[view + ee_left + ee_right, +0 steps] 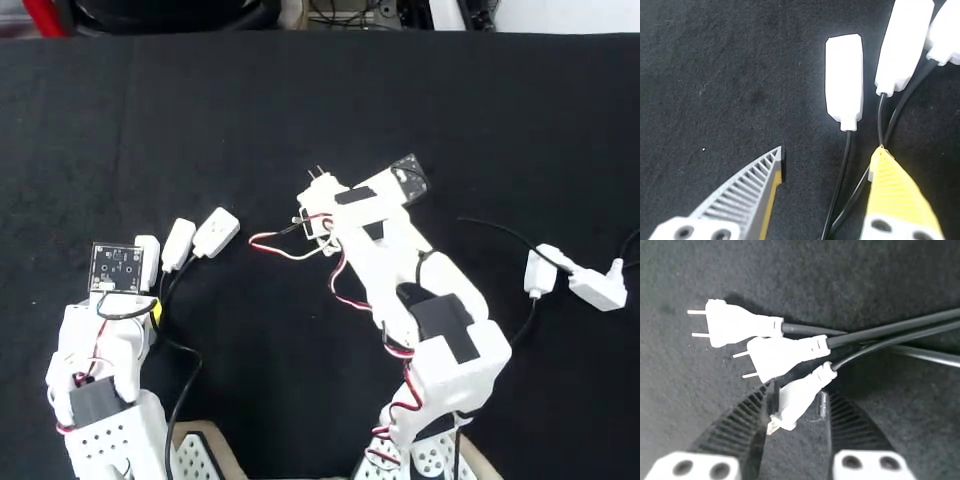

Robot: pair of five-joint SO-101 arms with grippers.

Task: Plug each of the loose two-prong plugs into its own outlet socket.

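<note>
Lying side by side on the black cloth table (300, 90) at the left, three white rectangular outlet sockets (178, 243) trail black cables (846, 160), the nearest socket (844, 80) just ahead of the left gripper (830, 150), whose grey and yellow jaws stand open and hold nothing. Toward the middle, the right gripper (797, 391) is closing on one white two-prong plug (807, 382); two loose white plugs (735, 329) lie just beside it. At the far right rest two further white connector pieces (540, 270) on black cables.
</note>
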